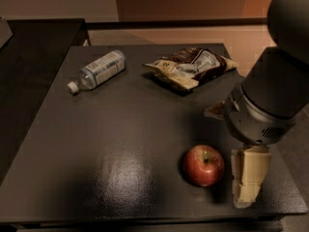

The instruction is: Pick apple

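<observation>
Apple (203,165) round, glossy red | jaws beige, blocky, just beside

I see a red apple (203,166) with a yellowish patch round its stem, on a black table (120,129). My cream gripper (248,178), just beside the apple, hangs from a grey arm (270,100). Clear bottle (98,70), white cap, pale label; brown-and-cream snack bag (190,66).

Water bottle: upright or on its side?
On its side: the water bottle lies flat, white cap pointing left. The gripper hangs close beside the apple.
</observation>
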`<move>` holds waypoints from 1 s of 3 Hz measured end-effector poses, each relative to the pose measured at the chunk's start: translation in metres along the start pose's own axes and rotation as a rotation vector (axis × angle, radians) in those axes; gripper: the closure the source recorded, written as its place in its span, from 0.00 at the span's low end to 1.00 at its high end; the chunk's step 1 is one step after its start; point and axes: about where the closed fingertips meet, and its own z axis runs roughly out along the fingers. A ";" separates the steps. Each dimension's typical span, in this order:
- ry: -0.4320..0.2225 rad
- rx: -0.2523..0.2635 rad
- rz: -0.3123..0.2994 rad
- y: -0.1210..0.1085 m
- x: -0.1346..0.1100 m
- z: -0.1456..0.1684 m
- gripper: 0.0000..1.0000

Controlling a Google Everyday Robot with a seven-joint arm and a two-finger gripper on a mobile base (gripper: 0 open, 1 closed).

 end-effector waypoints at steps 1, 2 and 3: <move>-0.033 -0.018 -0.049 0.013 -0.014 0.015 0.00; -0.067 -0.004 -0.092 0.016 -0.025 0.026 0.00; -0.084 0.030 -0.128 0.012 -0.031 0.034 0.00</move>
